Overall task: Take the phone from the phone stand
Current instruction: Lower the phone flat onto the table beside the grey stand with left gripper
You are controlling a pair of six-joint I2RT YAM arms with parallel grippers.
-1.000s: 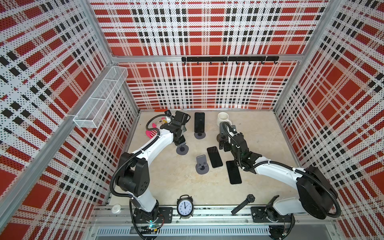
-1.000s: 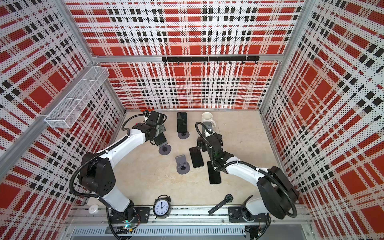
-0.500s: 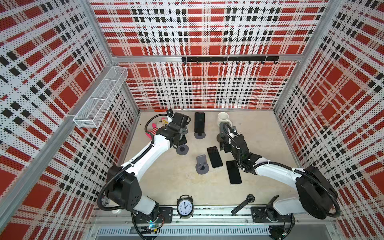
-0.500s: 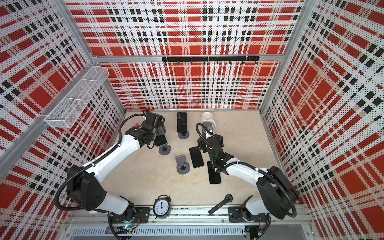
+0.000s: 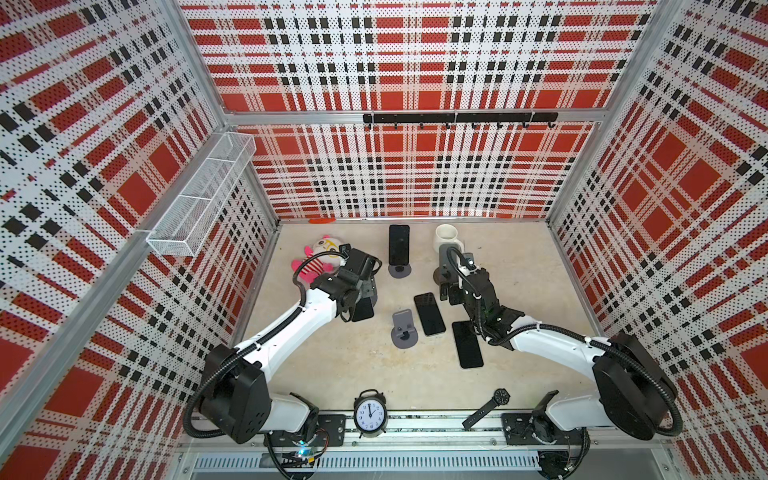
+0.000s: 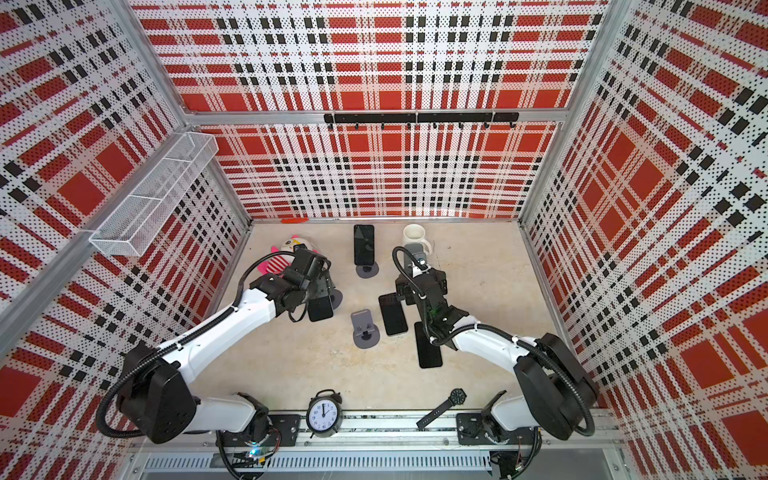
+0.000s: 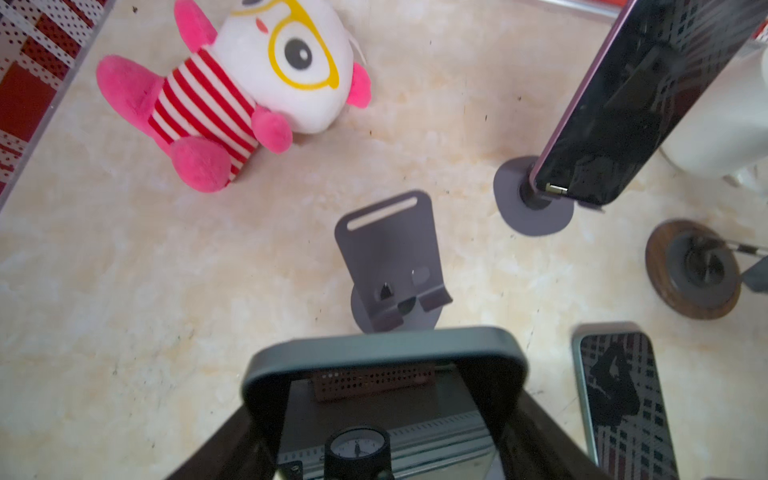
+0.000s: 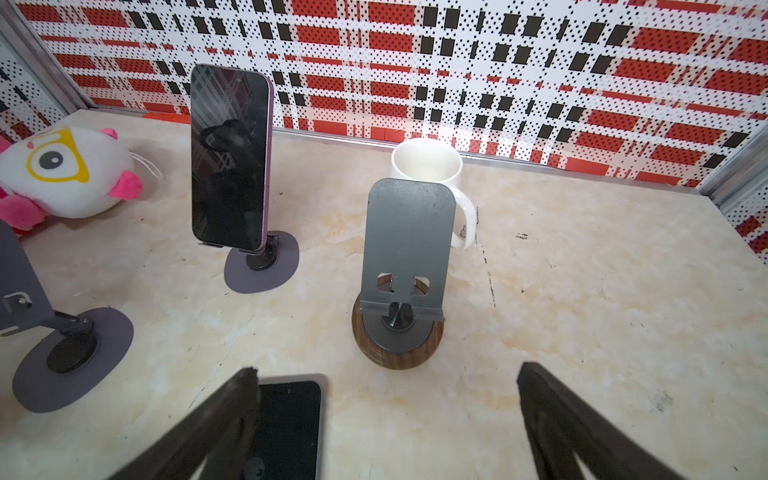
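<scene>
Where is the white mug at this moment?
In both top views the mug stands near the back wall, right of the propped phone, just behind an empty stand.

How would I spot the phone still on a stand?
Start at the back wall. Just before it, between the pink plush toy and the white mug, is the purple-edged phone. It alone stands upright on a stand; two phones lie flat, and the left hand grips a grey phone.

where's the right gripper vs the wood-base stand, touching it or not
Apart. The right wrist view shows bare table between each finger of the open right gripper and the wood-base stand.
</scene>
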